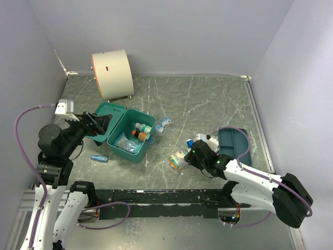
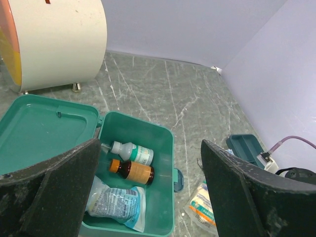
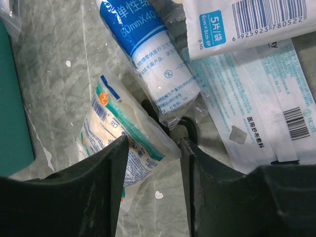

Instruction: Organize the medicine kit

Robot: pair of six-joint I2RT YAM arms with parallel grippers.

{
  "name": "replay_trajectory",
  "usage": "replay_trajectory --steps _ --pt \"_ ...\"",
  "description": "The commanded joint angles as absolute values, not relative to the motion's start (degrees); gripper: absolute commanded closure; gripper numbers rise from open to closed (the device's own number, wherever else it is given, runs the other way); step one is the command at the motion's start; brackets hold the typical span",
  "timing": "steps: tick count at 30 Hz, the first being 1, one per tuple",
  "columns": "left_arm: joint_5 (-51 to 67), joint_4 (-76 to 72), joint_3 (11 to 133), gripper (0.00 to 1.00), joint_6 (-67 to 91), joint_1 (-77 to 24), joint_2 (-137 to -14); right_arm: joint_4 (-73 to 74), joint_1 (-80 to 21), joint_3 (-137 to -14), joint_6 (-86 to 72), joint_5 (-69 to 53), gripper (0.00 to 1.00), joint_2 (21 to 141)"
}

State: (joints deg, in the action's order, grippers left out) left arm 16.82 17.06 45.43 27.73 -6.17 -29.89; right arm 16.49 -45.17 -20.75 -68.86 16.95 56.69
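Observation:
The teal medicine kit (image 1: 136, 152) lies open left of centre, its lid (image 1: 107, 111) flat to the left of it. In the left wrist view the kit (image 2: 167, 185) holds a white bottle (image 2: 133, 152), a brown bottle (image 2: 133, 171) and a clear pouch (image 2: 114, 205). My left gripper (image 1: 99, 124) hovers over the lid and box, open and empty (image 2: 150, 143). My right gripper (image 1: 191, 151) is open low over loose supplies; its fingers straddle a corner of a green-and-white gauze packet (image 3: 116, 136). A blue-labelled bandage roll (image 3: 153, 64) and white dressing packets (image 3: 256, 113) lie just beyond.
A cream drum (image 1: 112, 73) stands at the back left. A flat blue-teal tray (image 1: 235, 147) lies right of the right gripper. A small blue tube (image 1: 99, 158) lies in front of the kit, a small packet (image 1: 164, 124) to the right of it. Walls close three sides.

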Motion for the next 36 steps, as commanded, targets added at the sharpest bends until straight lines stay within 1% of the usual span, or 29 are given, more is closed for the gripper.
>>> replay_trajectory --steps 1,4,8,11,16,20,24,27,31,36 --pt "18.97 17.24 45.96 0.06 29.0 -6.41 -30.22 13.25 -45.29 -19.87 -70.36 17.56 0.57 57.74" --pt "19.41 17.23 46.04 0.06 29.17 -6.38 -30.78 10.59 -45.18 -19.2 -70.36 16.32 0.66 58.34" --pt "20.38 17.02 45.8 0.07 29.73 -6.39 -31.19 7.87 -45.22 -18.79 -69.98 15.71 0.88 58.69" --pt "22.0 16.48 45.24 0.06 30.28 -6.37 -31.42 6.32 -45.22 -19.61 -67.6 15.65 0.99 58.6" --pt "25.99 16.84 44.35 0.07 30.42 -6.34 -32.3 3.44 -45.18 -23.53 -57.11 14.61 1.0 58.02" --pt "30.33 16.42 43.08 0.07 30.51 -6.33 -33.55 2.3 -45.18 -30.19 -43.12 12.12 1.0 56.72" --pt "36.43 12.27 40.45 0.07 32.65 -6.36 -34.82 2.13 -45.18 -37.62 -29.3 3.27 1.0 56.23" --pt "38.91 9.35 38.72 0.06 34.1 -6.39 -35.23 5.85 -45.21 -44.47 -20.0 -4.32 1.0 58.27" --pt "42.42 6.3 37.03 0.03 34.92 -6.42 -35.77 10.06 -45.19 -51.57 -14.65 -9.98 1.0 60.79" --pt "46.82 3.27 35.14 0.03 36.13 -6.55 -37.7 8.13 -45.18 -56.94 -13.8 -19.5 1.0 64.14"
